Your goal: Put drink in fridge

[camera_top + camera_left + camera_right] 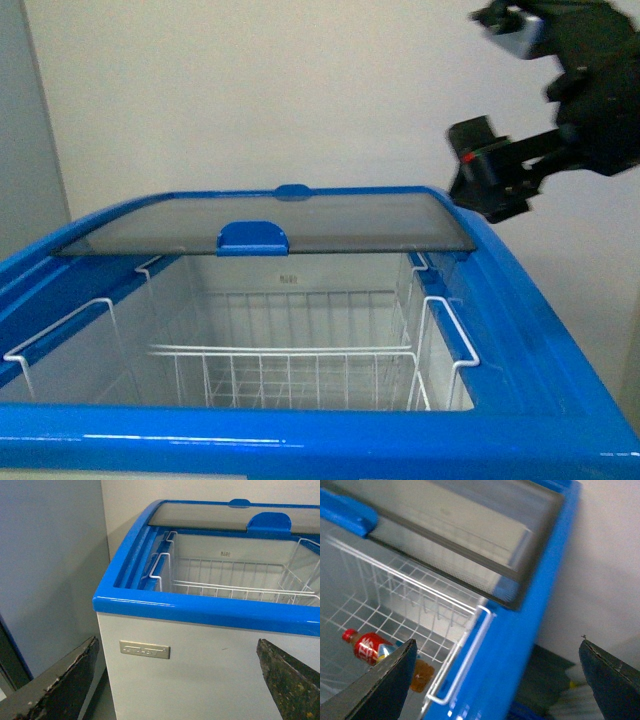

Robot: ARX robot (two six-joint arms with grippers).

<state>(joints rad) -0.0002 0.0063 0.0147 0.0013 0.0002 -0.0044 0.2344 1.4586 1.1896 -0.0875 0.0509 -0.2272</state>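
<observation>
While the drink (372, 650) lies half-hidden in the fridge (520, 645), both arms' fingers (380, 687) are spread, empty.

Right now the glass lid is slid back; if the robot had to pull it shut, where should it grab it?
Probably the blue handle at the middle of the glass lid's front edge. It is the only raised part on the flat pane, so fingers can hook it. Coming from above, over the open fridge, looks simplest. The right gripper hangs by the lid's far right corner, open and empty.
</observation>
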